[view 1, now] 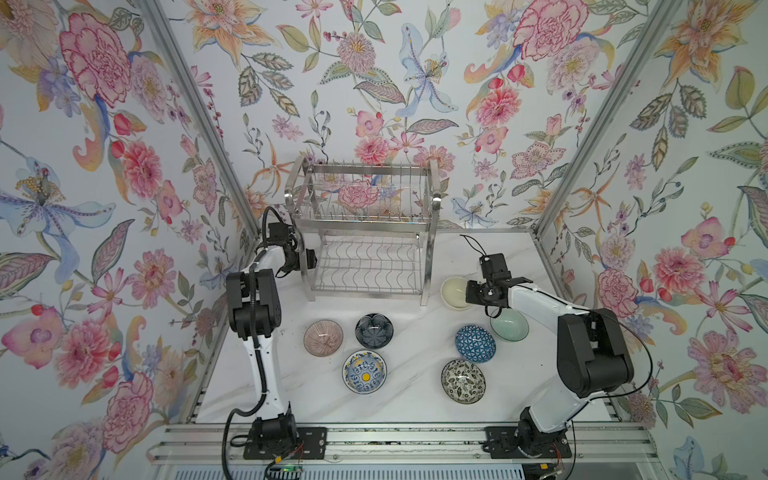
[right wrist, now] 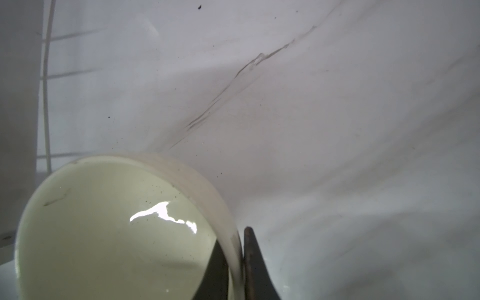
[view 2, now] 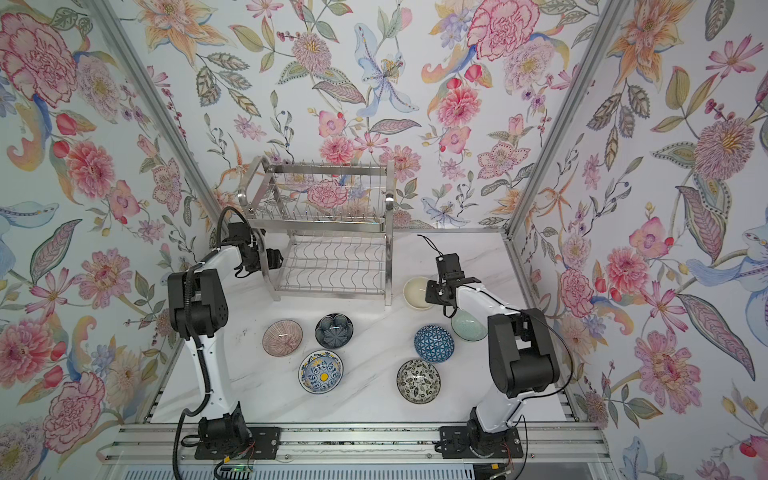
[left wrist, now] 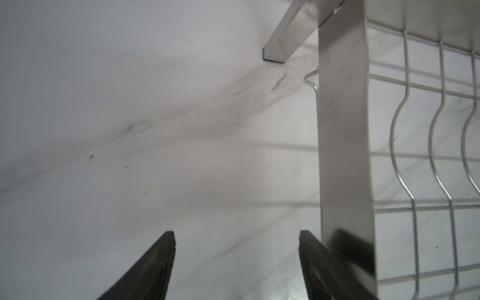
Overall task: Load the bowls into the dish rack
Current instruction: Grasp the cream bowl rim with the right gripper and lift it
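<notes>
The dish rack (view 1: 365, 232) (view 2: 328, 232) stands at the back of the white table with both shelves bare. To its right, my right gripper (view 1: 471, 293) (right wrist: 233, 236) is shut on the rim of the cream bowl (view 1: 453, 291) (view 2: 414, 293) (right wrist: 117, 233), one finger inside and one outside. My left gripper (view 1: 311, 258) (left wrist: 236, 233) is open and holds nothing, right beside the rack's left side frame (left wrist: 342, 130). On the table lie the pale green (view 1: 511, 328), blue lattice (view 1: 475, 343), leafy (view 1: 463, 380), yellow-centred (view 1: 364, 371), navy (view 1: 374, 331) and mauve (view 1: 323, 337) bowls.
Flowered walls close in the table at the left, back and right. An aluminium rail (view 1: 395, 440) with both arm bases runs along the front edge. The pale green bowl lies partly under my right arm.
</notes>
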{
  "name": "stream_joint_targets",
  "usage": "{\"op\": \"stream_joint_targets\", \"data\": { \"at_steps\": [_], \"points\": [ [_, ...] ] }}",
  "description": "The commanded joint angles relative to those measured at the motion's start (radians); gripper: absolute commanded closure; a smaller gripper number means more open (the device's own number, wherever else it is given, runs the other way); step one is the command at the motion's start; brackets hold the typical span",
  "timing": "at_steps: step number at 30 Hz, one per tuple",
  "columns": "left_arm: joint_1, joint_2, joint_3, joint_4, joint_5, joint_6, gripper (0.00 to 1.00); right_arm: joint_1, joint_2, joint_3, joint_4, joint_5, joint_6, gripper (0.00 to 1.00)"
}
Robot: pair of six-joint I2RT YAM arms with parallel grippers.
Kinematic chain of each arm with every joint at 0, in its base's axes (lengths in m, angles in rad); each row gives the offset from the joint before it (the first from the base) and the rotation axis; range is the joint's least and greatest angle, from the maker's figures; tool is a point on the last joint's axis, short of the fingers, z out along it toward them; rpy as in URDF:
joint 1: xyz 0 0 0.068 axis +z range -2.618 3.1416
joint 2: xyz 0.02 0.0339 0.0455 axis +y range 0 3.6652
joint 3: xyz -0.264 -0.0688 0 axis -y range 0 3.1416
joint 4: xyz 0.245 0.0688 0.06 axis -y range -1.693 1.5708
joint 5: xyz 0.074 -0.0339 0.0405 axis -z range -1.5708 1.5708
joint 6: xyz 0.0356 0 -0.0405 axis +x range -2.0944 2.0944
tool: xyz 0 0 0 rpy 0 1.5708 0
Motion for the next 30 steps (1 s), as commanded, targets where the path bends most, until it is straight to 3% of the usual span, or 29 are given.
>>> {"op": "stream_joint_targets", "data": {
  "at_steps": [1,17,30],
  "points": [
    [-0.071,-0.016,0.016,-0.056,0.026,0.008,0.23,-0.032,-0.100,-0.025,0.071,-0.033,0.037,1.00],
    [-0.205,0.011,0.036,-0.088,0.027,-0.061,0.23,-0.196,-0.496,-0.200,0.063,-0.068,0.097,1.00],
    [-0.242,-0.018,0.005,-0.063,0.063,-0.131,0.23,-0.277,-0.626,-0.285,-0.010,-0.114,0.093,1.00]
  ]
}}
